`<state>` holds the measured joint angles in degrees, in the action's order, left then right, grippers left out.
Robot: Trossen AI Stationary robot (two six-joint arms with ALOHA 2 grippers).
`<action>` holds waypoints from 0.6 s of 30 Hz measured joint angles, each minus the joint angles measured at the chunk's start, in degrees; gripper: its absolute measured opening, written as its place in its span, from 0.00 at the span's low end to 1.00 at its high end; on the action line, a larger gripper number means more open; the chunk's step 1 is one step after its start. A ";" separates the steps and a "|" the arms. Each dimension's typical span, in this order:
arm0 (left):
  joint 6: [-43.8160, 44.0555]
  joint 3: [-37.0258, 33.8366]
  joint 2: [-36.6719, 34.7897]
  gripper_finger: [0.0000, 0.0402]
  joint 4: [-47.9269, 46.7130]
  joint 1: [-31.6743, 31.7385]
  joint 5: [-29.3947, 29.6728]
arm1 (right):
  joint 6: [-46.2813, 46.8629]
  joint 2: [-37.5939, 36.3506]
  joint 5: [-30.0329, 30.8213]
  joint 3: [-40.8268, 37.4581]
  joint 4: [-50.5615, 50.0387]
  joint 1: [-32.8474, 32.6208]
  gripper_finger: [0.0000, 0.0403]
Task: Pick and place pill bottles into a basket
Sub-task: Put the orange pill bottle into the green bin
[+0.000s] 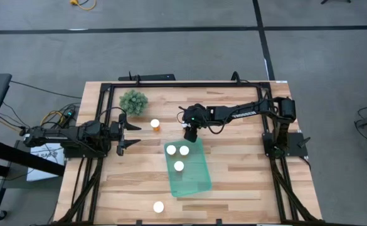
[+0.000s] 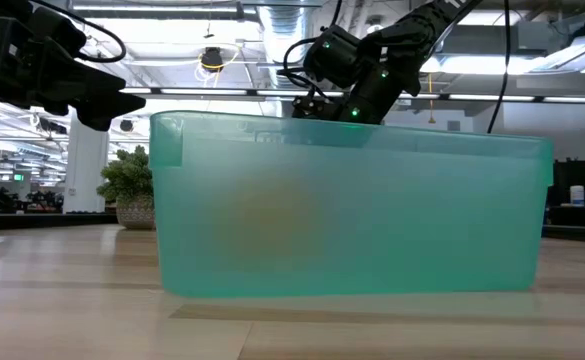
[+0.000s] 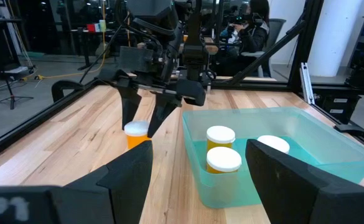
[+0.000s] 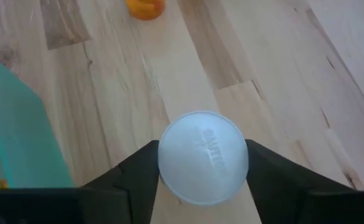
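Just beyond the basket's (image 1: 196,182) far rim, the right claw (image 1: 190,134) is gripping a bottle's (image 4: 203,157) cap. Three bottles (image 1: 179,166) are standing in the basket, two on the bench (image 1: 246,182), with a plant (image 1: 133,101) near the left claw (image 1: 128,132), which is hanging half open.

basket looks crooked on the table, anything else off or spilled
The basket does sit skewed to the table edges, with three pill bottles upright inside. Nothing spilled or tipped. One bottle stands alone near the front table edge, far from the others.
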<state>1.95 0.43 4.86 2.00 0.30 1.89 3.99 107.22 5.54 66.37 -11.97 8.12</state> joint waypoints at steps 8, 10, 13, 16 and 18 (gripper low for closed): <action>0.01 0.00 0.00 0.62 0.00 0.00 0.00 | -1.47 -0.10 -0.52 0.00 -0.17 -0.51 0.47; 0.01 0.01 0.01 0.62 0.02 0.00 0.00 | -1.52 -0.47 -1.25 0.09 -1.41 -0.61 0.47; -0.01 0.02 0.02 0.62 0.00 0.02 0.00 | -2.50 -0.50 -1.32 1.83 -5.75 -1.07 0.47; -0.01 0.00 0.02 0.62 0.02 0.02 0.00 | -3.53 -0.48 -1.28 4.67 -10.60 -1.66 0.47; 0.01 0.00 0.01 0.62 0.00 0.01 0.00 | -4.59 -0.48 -1.15 6.90 -13.09 -2.16 0.47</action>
<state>1.96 0.43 4.88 2.00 0.31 1.89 -0.60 106.74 4.38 73.27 -25.05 5.96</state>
